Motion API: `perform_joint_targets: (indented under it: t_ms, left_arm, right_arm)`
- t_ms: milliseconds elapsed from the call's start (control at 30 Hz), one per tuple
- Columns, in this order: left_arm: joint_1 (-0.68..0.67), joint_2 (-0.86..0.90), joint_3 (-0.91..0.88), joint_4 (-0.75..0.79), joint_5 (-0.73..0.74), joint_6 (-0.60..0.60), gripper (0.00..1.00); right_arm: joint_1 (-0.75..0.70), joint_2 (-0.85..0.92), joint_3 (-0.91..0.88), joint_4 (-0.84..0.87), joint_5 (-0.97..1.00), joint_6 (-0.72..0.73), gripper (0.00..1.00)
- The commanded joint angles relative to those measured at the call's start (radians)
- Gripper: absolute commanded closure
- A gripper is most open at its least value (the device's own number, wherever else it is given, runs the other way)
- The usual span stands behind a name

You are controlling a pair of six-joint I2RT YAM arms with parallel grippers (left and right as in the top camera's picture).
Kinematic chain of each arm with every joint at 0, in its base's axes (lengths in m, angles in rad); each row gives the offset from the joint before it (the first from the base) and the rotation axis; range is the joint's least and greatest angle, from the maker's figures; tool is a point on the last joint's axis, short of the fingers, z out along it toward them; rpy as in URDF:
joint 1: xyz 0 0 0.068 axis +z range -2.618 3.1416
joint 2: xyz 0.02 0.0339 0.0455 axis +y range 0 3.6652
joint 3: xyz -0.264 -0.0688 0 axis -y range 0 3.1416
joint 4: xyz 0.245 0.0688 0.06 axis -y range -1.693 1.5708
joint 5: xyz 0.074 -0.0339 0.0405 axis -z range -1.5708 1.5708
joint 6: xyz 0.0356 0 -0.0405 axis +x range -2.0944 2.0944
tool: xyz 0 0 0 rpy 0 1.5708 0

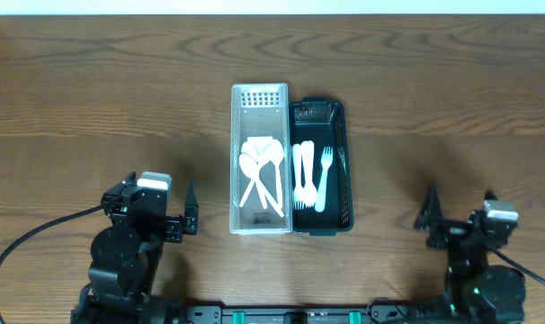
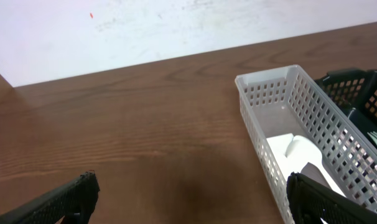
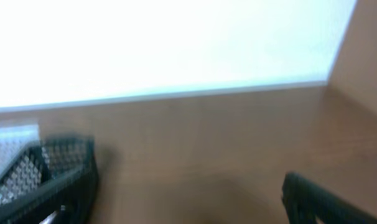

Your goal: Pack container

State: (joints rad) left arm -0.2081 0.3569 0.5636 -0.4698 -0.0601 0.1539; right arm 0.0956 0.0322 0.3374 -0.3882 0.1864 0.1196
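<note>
Wooden table (image 1: 93,90), white wall (image 2: 114,31) behind

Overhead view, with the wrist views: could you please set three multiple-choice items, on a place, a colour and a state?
1. The black basket sits:
A) beside the white basket
B) stacked on it
C) across the table from it
2. The forks are:
A) black
B) white
C) red
3. The left pincer is:
A) shut on a spoon
B) shut, empty
C) open

A: their long walls run side by side. B: they show pale against the dark basket. C: its fingers are spread wide with nothing between.
</note>
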Motion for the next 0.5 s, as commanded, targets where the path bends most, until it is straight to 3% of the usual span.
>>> perform_joint_targets:
  t_ms: [0, 133, 333, 467]
  left_arm:
    - [-0.005, -0.005, 0.001, 0.000, -0.016, -0.009, 0.02]
    - [-0.005, -0.005, 0.001, 0.000, -0.016, -0.009, 0.02]
    - [-0.005, -0.005, 0.001, 0.000, -0.016, -0.009, 0.02]
    - [-0.005, -0.005, 0.001, 0.000, -0.016, -0.009, 0.02]
  right_arm:
    - [0.003, -0.004, -0.161, 0.248, -0.011, -0.070, 0.01]
    - [0.002, -0.028, -0.337, 0.510, -0.018, -0.077, 0.01]
    - [0.001, -0.027, -0.332, 0.311, -0.193, -0.090, 0.01]
    - [0.001, -0.027, -0.332, 0.315, -0.194, -0.091, 0.01]
